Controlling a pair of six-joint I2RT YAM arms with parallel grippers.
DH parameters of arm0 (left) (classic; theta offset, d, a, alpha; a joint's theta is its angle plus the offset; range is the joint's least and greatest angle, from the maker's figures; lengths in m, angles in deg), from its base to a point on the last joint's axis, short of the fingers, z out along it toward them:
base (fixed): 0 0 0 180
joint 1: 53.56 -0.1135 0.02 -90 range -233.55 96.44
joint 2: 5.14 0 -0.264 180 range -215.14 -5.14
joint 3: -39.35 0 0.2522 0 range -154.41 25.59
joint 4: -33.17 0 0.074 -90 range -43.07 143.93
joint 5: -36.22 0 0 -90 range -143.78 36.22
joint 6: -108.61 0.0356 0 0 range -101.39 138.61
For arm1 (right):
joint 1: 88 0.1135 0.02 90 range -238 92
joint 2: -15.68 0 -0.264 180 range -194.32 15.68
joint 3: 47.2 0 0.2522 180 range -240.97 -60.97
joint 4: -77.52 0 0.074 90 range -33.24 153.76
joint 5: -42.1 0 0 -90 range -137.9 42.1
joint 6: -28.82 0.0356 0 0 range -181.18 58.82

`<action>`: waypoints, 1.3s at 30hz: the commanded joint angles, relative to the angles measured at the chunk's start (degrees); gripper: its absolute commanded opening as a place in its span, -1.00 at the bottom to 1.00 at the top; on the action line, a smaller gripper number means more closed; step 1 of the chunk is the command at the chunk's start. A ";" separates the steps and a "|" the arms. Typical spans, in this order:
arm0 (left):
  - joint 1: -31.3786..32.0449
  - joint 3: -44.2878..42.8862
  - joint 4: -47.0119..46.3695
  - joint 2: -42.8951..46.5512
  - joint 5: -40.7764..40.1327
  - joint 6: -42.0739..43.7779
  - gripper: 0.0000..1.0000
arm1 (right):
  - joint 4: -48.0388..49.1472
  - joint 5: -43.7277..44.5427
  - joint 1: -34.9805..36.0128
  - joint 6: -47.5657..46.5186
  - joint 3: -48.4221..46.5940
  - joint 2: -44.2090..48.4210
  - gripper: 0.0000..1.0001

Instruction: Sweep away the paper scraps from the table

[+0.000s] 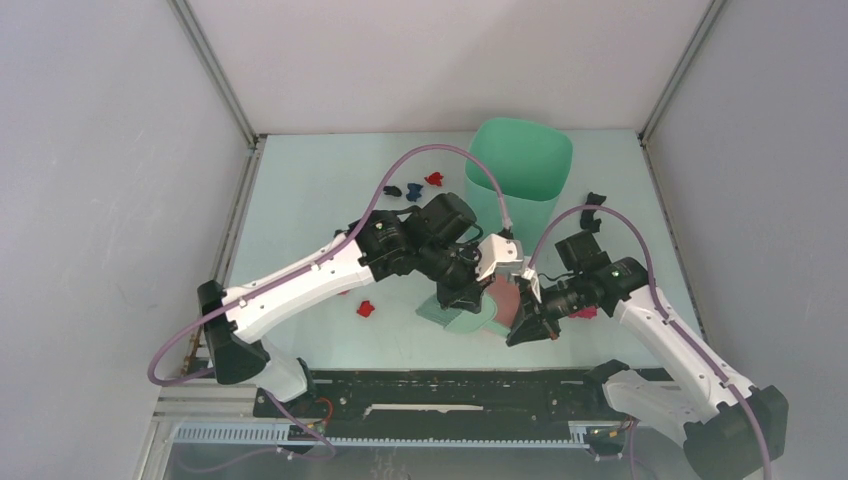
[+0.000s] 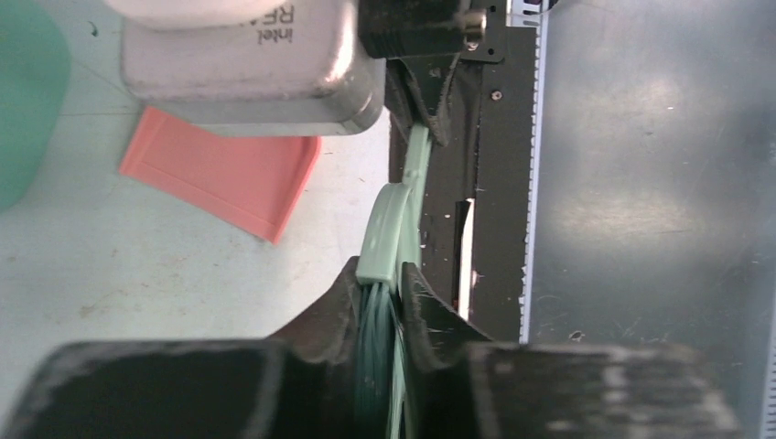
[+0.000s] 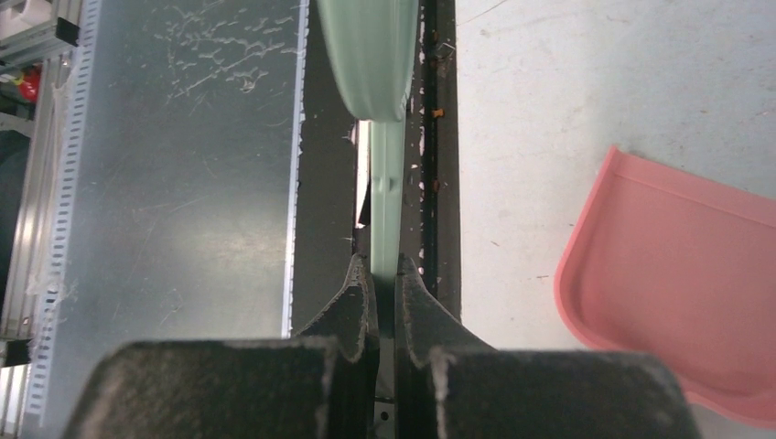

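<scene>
left gripper: clamped tight on the green brush
right gripper: pinching the same brush's thin handle
paper scraps: on the table, mostly back by the bin, well apart from both sets of fingers; one red scrap near the left gripper

Bright even light, soft shadows, blurry wrist foregrounds

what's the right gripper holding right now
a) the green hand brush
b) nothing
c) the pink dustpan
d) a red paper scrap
a: in the right wrist view the right gripper is pinched shut on the thin handle of the green hand brush, while the pink dustpan lies unheld on the table beside it.
</scene>
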 commanded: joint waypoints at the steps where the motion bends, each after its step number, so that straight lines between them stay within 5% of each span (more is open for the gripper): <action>1: 0.53 3.09 -1.88 1.10 1.73 0.20 -0.96 | 2.28 -3.30 -1.20 0.16 -0.19 2.11 -0.82; 4: -0.69 10.66 -9.28 6.49 0.88 -3.35 -1.00 | 2.39 -4.75 -3.21 0.45 -0.14 2.56 -0.20; 7: -4.07 22.93 -27.01 15.22 4.07 -14.21 -1.00 | 4.14 -7.19 -6.60 4.05 -0.11 3.57 0.21; 11: -4.13 38.13 -52.63 25.27 2.69 -29.67 -1.00 | 7.05 -9.97 -10.02 8.62 0.17 4.30 0.41; 15: -4.05 45.73 -64.55 27.51 2.57 -36.88 -1.00 | 6.41 -14.05 -13.43 9.58 0.21 5.02 0.57; 27: -5.61 54.69 -84.96 24.28 2.58 -47.93 -1.00 | 5.96 -17.74 -15.16 10.34 0.16 3.23 0.51; 39: -7.05 56.78 -86.16 22.94 0.80 -48.02 -1.00 | 2.97 -20.47 -18.08 8.31 -1.31 1.98 0.09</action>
